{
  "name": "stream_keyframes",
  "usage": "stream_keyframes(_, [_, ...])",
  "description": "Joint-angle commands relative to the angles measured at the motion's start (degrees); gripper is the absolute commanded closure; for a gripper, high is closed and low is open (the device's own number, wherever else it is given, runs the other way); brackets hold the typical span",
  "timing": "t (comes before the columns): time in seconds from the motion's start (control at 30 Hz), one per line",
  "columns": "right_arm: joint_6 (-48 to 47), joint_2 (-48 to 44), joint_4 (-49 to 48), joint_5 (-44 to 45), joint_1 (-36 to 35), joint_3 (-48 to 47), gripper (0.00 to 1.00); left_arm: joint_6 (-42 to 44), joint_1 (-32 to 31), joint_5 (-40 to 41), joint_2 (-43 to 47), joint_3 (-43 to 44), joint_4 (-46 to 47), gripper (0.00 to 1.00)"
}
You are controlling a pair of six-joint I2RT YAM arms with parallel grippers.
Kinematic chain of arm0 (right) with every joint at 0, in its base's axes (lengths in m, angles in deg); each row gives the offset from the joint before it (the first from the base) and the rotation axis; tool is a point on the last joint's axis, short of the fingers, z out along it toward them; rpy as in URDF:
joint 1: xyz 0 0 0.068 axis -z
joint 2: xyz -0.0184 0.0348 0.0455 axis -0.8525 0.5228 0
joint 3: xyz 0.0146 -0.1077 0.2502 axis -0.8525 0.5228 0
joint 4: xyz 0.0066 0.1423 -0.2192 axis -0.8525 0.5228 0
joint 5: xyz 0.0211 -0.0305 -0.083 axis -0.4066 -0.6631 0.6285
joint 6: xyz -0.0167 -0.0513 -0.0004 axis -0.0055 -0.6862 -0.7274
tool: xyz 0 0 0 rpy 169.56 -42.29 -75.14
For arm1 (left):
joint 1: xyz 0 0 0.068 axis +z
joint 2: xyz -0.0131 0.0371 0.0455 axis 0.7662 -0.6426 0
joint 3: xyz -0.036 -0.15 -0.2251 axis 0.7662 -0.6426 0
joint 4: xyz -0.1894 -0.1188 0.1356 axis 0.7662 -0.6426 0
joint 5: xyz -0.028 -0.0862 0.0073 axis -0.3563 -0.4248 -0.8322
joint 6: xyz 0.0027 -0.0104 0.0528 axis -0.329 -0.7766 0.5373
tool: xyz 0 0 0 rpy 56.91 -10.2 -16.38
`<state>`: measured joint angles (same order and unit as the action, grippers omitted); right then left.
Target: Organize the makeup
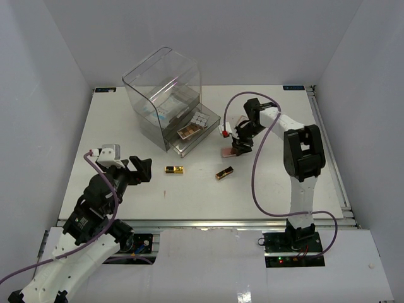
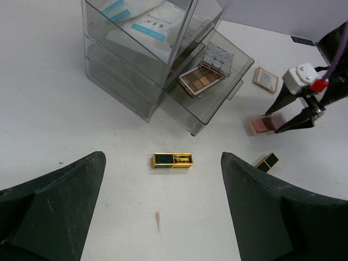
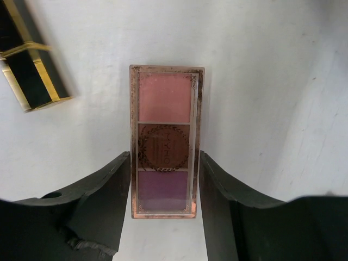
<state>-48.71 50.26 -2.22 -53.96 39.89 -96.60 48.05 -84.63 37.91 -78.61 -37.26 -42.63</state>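
Note:
My right gripper (image 3: 165, 185) is shut on a pink palette (image 3: 165, 109), which it holds just above the table right of the drawer box (image 1: 228, 152). A gold-black case (image 3: 32, 70) lies just beside it. My left gripper (image 2: 163, 217) is open and empty, and another gold-black case (image 2: 172, 160) lies on the table just ahead of it. A brown palette (image 2: 198, 80) and a grey square palette (image 2: 217, 56) lie in the open bottom drawer. White-teal packets (image 2: 147, 22) lie in an upper drawer. A small square compact (image 2: 266, 79) lies right of the drawer.
The clear acrylic drawer box (image 1: 167, 82) stands at the back centre, its bottom drawer (image 1: 211, 129) pulled out toward the right arm. A small reddish smear (image 2: 157, 219) marks the table between my left fingers. White walls close off three sides.

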Motion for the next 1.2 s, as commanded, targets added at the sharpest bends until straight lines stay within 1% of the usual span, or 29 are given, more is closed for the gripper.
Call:
stream_keyframes(0.0, [-2.73,-13.07,0.19,0.09,-0.91,4.89,0.75,-0.34,0.19,0.15,0.87,-0.06,-0.13,0.02])
stream_keyframes(0.07, [-2.68,-17.37,-0.37,0.50,-1.50,6.87,0.75,-0.42,0.24,0.11,1.30,-0.18,-0.13,0.02])
stream_keyframes(0.2, [-1.10,-24.52,-2.52,2.58,-5.53,8.04,0.75,-0.45,0.25,0.31,1.98,-0.18,-0.04,0.02])
stream_keyframes(0.3, [0.39,-26.18,-5.59,5.82,-10.05,6.24,0.75,-0.51,0.25,0.48,2.38,-0.18,-0.04,0.02])
stream_keyframes(0.37, [1.63,-25.25,-7.68,9.24,-13.88,4.53,0.75,-0.51,0.25,0.56,2.37,-0.18,-0.05,0.02])
stream_keyframes(0.47, [2.97,-22.12,-11.66,13.81,-17.56,0.38,0.75,-0.51,0.20,0.82,2.29,-0.18,-0.13,0.02])
stream_keyframes(0.57, [3.98,-15.84,-16.19,18.55,-20.68,-5.16,0.75,-0.73,0.25,1.31,2.08,-0.18,-0.34,0.02])
stream_keyframes(0.77, [3.09,-7.75,-19.17,23.79,-24.18,-14.18,0.74,-1.04,0.25,2.08,2.11,-0.01,-0.68,0.02])
stream_keyframes(1.07, [0.79,-4.07,-22.22,24.82,-26.88,-15.39,0.69,-0.93,0.25,1.77,1.92,-0.09,-0.65,0.02])
stream_keyframes(1.17, [-0.14,-3.71,-22.56,24.35,-27.38,-14.73,0.64,-0.86,0.25,1.70,1.94,-0.18,-0.65,0.02])
